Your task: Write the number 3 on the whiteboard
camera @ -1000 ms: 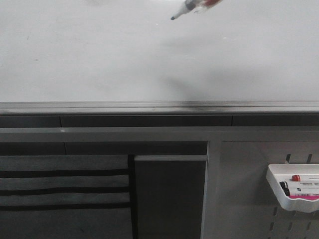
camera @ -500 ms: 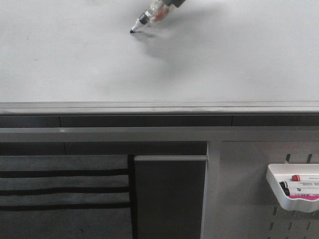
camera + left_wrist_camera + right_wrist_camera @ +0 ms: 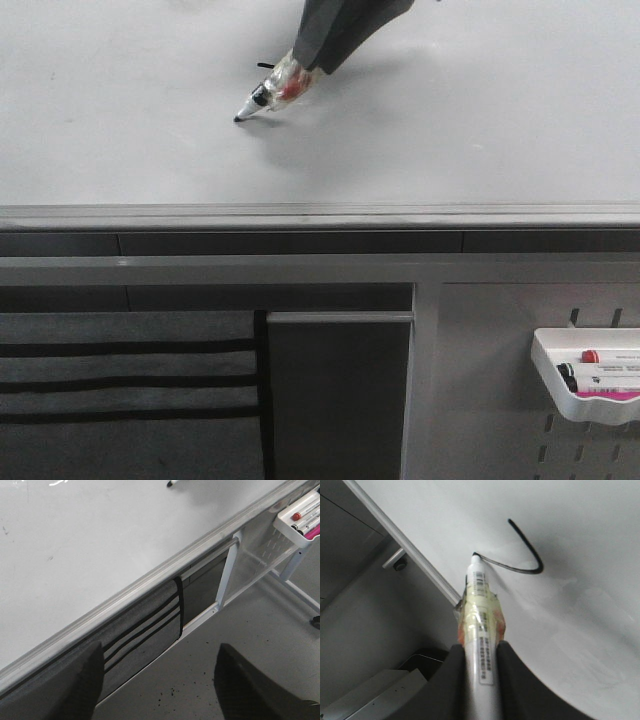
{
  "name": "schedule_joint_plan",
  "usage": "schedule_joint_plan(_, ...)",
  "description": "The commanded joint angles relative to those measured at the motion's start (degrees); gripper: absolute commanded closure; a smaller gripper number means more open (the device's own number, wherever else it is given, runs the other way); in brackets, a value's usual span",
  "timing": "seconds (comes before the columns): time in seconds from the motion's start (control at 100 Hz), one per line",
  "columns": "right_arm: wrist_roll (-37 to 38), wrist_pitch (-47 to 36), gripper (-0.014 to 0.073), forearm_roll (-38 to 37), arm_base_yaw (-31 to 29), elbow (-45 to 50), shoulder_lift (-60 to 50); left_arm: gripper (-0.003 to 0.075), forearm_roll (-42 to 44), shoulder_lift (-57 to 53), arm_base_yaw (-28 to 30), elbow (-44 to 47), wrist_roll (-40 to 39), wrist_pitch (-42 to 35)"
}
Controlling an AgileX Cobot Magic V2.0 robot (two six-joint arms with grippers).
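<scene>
A: Where is the marker (image 3: 275, 95)?

B: Upper middle of the front frame, on the whiteboard (image 3: 120, 120). Its long axis runs diagonally, tip pointing down and left, touching the board.

A: And the right gripper (image 3: 481, 680)?

B: Its fingers (image 3: 452, 680) are closed tight around the marker barrel.

A: Any writing?

B: Only part of the number 3 (image 3: 527, 555): one curved black stroke, hooking from the upper centre of the right wrist frame back toward the tip.

A: The left gripper (image 3: 155, 685)?

B: Spread wide, holding nothing, at the lower edge of its own frame, above the floor.
</scene>
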Motion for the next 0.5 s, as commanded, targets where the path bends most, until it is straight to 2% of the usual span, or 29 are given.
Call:
schedule_joint_plan(0.0,1.6,-6.1,0.0536,-2.0,-1.7,-1.1,-3.2,0.0279,-0.5,-0.4,-0.5,-1.3,0.0,-3.0)
schedule_joint_plan(0.15,0.8,-2.9,0.0536,-2.5,-2.7,4.2,-6.9,0.0279,-0.4,-0.4,-0.5,-1.3,0.0,-2.7)
schedule_joint_plan(0.27,-0.9,-11.0,0.0536,0.0,0.8,11.1,-8.0,0.0279,-0.6,-0.4,-0.5,-1.3,0.0,-2.7)
schedule_joint_plan(0.35,-0.9,-17.1,0.0536,-0.1,3.7,11.9,-6.7,0.0279,-0.9,-0.4,-0.5,-1.3,0.0,-2.7)
schedule_joint_plan(0.42,-0.8,-18.9,0.0536,0.1,4.7,11.0,-6.3,0.0279,-1.0,-0.4,-0.5,-1.3,0.0,-2.7)
schedule_joint_plan(0.49,-0.9,-16.6,0.0536,0.8,4.7,9.8,-6.8,0.0279,-1.0,-0.4,-0.5,-1.3,0.0,-2.8)
